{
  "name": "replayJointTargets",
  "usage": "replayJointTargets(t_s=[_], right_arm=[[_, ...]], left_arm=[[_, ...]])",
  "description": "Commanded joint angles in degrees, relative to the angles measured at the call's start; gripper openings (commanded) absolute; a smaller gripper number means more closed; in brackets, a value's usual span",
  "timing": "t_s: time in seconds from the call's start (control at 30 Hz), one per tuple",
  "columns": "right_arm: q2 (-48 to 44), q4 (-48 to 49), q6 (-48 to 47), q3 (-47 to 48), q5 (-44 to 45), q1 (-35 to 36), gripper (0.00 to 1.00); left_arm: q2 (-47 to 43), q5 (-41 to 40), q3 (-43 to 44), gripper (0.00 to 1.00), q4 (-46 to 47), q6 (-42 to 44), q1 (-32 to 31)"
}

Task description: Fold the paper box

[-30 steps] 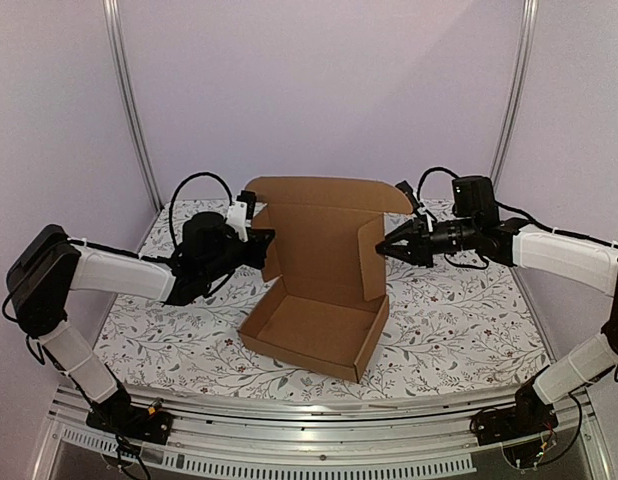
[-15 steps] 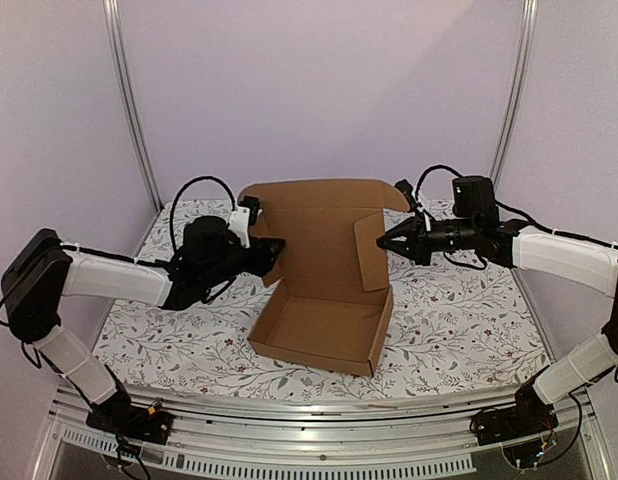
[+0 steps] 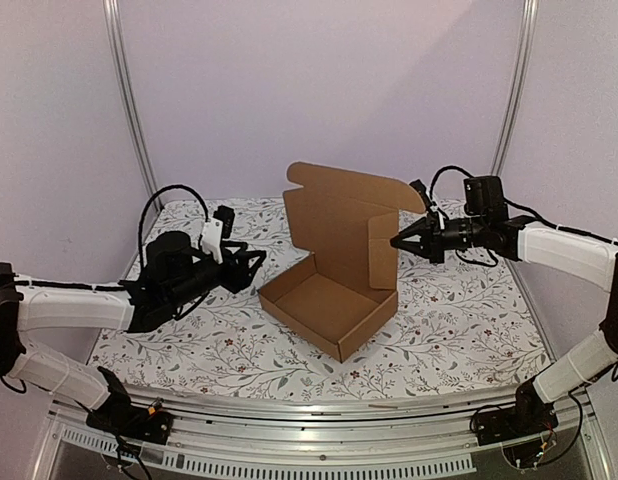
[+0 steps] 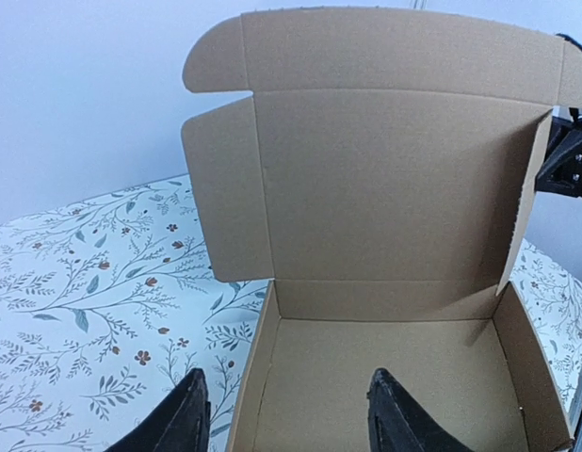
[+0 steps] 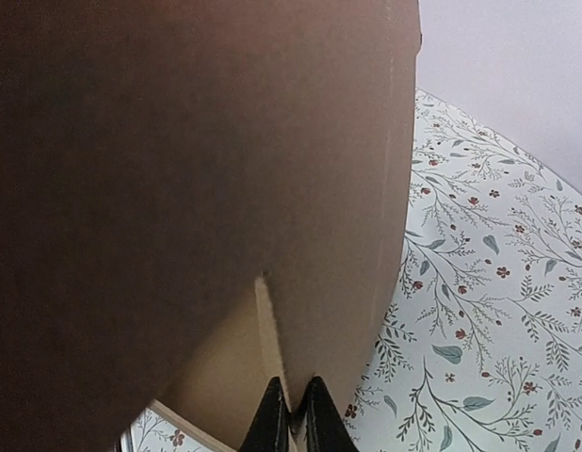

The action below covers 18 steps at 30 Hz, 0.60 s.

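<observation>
Paper box (image 3: 334, 312) held from 3 o'clock
Right gripper (image 3: 395, 241) pinches the lid's side flap (image 3: 382, 252) — left gripper (image 3: 254, 270), spread, stands clear at 9 o'clock.

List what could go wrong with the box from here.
1. The right gripper pinches only the edge of the lid's side flap; it could slip off or crease it.
2. The left gripper is open and clear of the box, so the base may slide when the lid is pushed.
3. The other flap lies unfolded and could catch outside the wall.
</observation>
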Motion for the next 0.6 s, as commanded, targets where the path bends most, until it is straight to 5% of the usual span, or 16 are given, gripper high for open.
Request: replayJointTargets(t_s=[0.0,0.23,0.57], right_arm=[[1.7,-3.6,-0.5,1.5,-6.8,0.0,0.0],[0.7,-7.1,-1.8,2.1,-10.1,0.0,0.0],[1.4,-16.4,-8.7,4.2,-13.7,-0.1,0.0]], left_arm=[[3.8,-2.4,0.5,0.58,2.2,0.9,0.0],[15.4,1.2,8.5,0.64,5.2,5.4,3.9],[26.9,22.8,18.6,0.65,4.5,6.6,10.8]])
